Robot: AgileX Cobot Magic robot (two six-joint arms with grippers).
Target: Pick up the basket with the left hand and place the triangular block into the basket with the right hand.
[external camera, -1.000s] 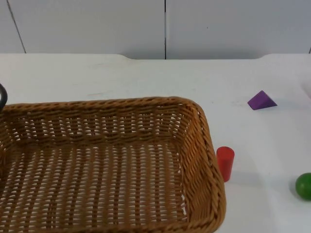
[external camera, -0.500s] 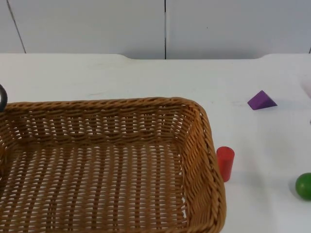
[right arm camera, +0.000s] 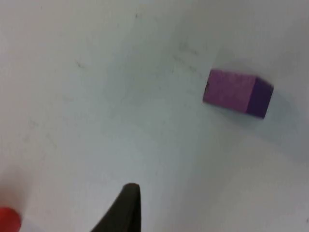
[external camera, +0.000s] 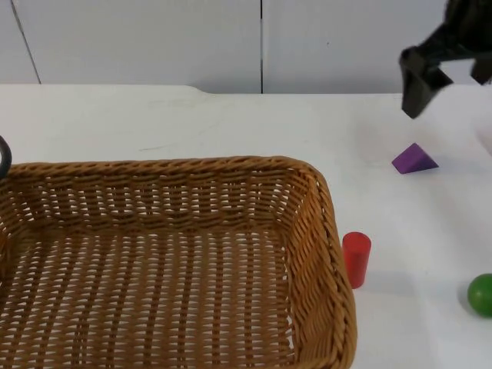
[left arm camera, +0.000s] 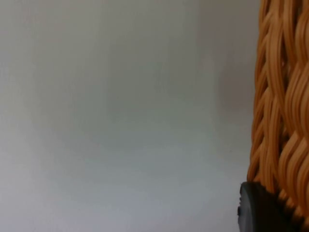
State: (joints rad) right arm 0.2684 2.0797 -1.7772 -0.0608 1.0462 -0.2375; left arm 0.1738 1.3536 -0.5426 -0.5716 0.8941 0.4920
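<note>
Large brown woven wicker basket (external camera: 169, 261) taking up the near left of the white desk (external camera: 231, 123) in the top view, long rectangular shape with braided rim, nothing inside it. Left gripper (left arm camera: 263, 212) at the basket's left edge, one black fingertip pressed against the braided wicker wall (left arm camera: 282, 96) in the left wrist view; whether clenched on the rim or not cannot be told. Small purple triangular wooden block (external camera: 413, 159) lying on the desk well to the right of the basket and apart from it, towards the far side; also seen in the right wrist view (right arm camera: 237, 93), resting alone on the bare desk surface. Right gripper (external camera: 450, 73) hanging in the air above and just behind the purple block in the top view, black fingers (external camera: 416, 86) spread apart and grasping nothing, not touching the block. Short red upright cylinder (external camera: 356, 259) standing just beside the basket's right wall, a sliver of it also visible in the right wrist view (right arm camera: 8, 220). Green ball (external camera: 482, 294) near the desk's right edge, well apart from the red cylinder and nearer than the purple block. Grey partition wall (external camera: 154, 38) closing off the far end of the desk.
</note>
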